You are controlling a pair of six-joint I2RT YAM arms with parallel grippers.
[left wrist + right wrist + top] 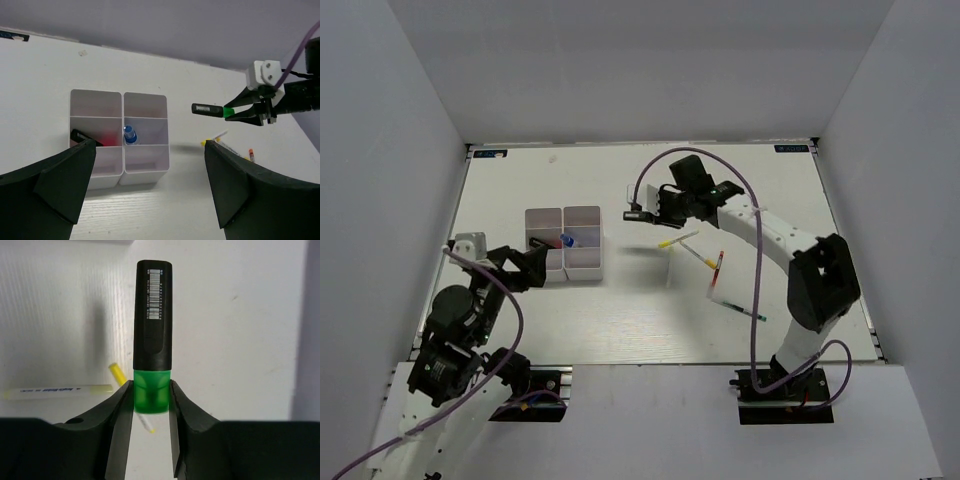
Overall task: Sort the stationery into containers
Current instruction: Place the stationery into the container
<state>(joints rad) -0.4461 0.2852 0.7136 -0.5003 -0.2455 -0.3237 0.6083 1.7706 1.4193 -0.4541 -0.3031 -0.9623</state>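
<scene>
Green cap [152, 390]: the only part gripped. The right gripper [151, 399] has its fingers pressed onto it from both sides.
Highlighter [154, 315]: black body juts straight out ahead of the fingertips, unsupported, up off the table [790, 200].
Tray [145, 176]: past the highlighter's far end and well apart from it; the highlighter is not over any compartment yet.
Tray contents: blue-capped tube [130, 135] in a middle cell, black item [85, 137] with a pink glow in the cell beside it.
Left gripper [150, 165]: fingers spread wide, nothing between them, hovering at the tray's near side.
Below right hand: white pen [60, 390] with a yellow tip, flat on the table.
Risk 1: cap-only pinch, so the long body could pivot in the pads or slip out in transit.
Risk 2: coming in horizontal, the butt end could clip a cell wall and shove the tray.
Risk 3: both arms end up close at the tray, so they may touch unless the left backs off.
Risk 4: a high release could bounce the highlighter out or onto the tube.
</scene>
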